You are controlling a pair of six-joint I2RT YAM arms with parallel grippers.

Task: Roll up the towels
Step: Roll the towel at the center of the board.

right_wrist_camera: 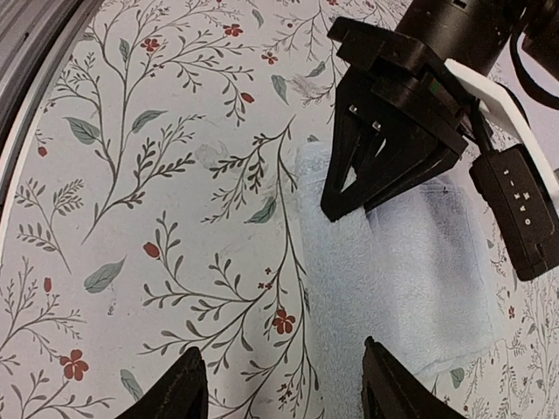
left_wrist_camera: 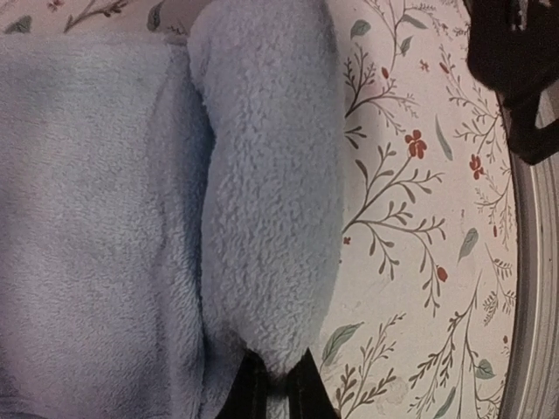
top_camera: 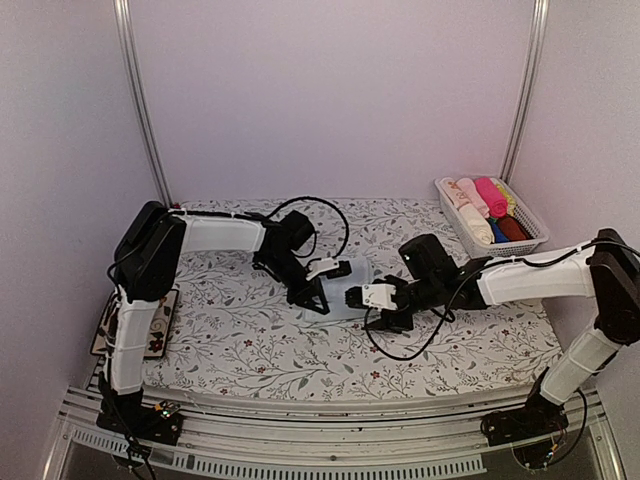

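Note:
A light blue towel (top_camera: pixel 350 288) lies mid-table on the flowered cloth, partly rolled. In the left wrist view its rolled edge (left_wrist_camera: pixel 271 183) runs up the frame beside the flat part (left_wrist_camera: pixel 87 244). My left gripper (left_wrist_camera: pixel 278 384) is shut on the end of that roll; it also shows in the top view (top_camera: pixel 318 298). My right gripper (right_wrist_camera: pixel 284 384) is open and empty, hovering over the towel's near end (right_wrist_camera: pixel 393 279); its place in the top view (top_camera: pixel 385 312) is over the towel's right end. A cream rolled towel (top_camera: pixel 476 226) lies in the basket.
A white basket (top_camera: pixel 532 238) at the back right holds several rolled cloths: cream, pale pink, hot pink, yellow-green, dark blue and maroon. A small patterned mat (top_camera: pixel 160 325) lies off the left edge. White walls close the back and sides. The table's metal rail (top_camera: pixel 330 430) runs along the front.

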